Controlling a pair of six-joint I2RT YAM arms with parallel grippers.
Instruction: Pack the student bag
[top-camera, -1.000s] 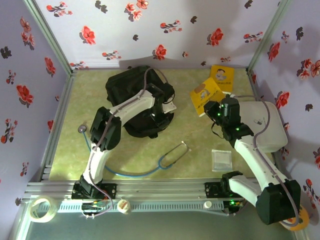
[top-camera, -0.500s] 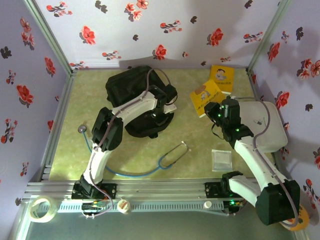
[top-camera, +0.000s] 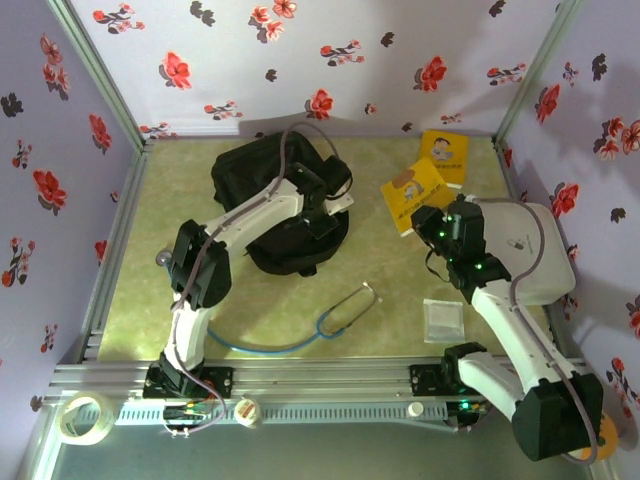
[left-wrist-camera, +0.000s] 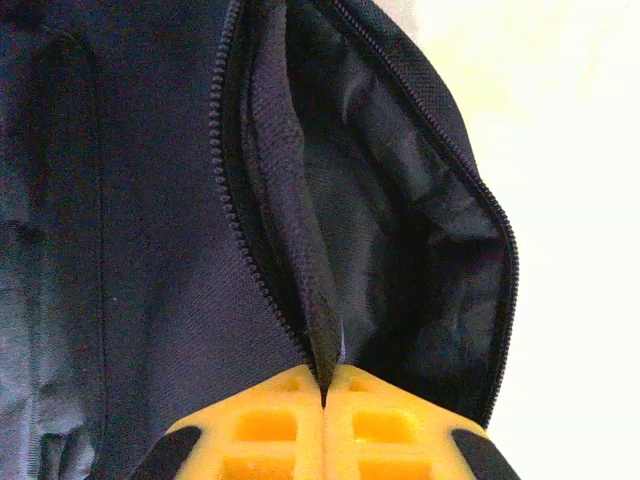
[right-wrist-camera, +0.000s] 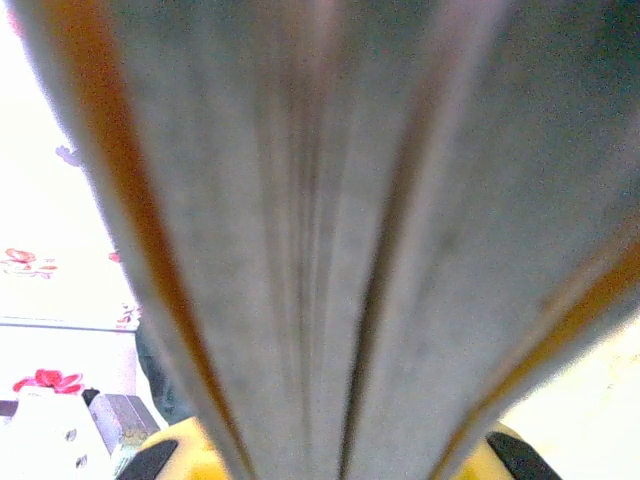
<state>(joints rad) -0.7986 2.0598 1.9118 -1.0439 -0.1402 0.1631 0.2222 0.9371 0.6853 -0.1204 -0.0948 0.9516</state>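
The student bag (top-camera: 250, 180), a big black backpack, lies at the back left of the table. In the left wrist view its zip stands open on a dark inside (left-wrist-camera: 420, 250). My left gripper (top-camera: 322, 222) reaches over the bag's right side. Its yellow fingers (left-wrist-camera: 250, 430) are shut on the thin fabric edge (left-wrist-camera: 300, 250) of the bag's opening. My right gripper (top-camera: 432, 222) is shut on the near end of a yellow book (top-camera: 408, 190), lifted at right of centre. The book's grey page edges (right-wrist-camera: 330, 200) run up between that gripper's fingers.
A second yellow book (top-camera: 445, 150) lies at the back right. A flat white board (top-camera: 530, 255) sits along the right side. A stethoscope (top-camera: 345, 308) with blue tubing and a small clear packet (top-camera: 443, 320) lie in front. A tape roll (top-camera: 85, 418) rests by the left base.
My left gripper has closed onto the fabric edge of the bag's opening, and its elbow swung left. The right arm shifted slightly with the book still held.
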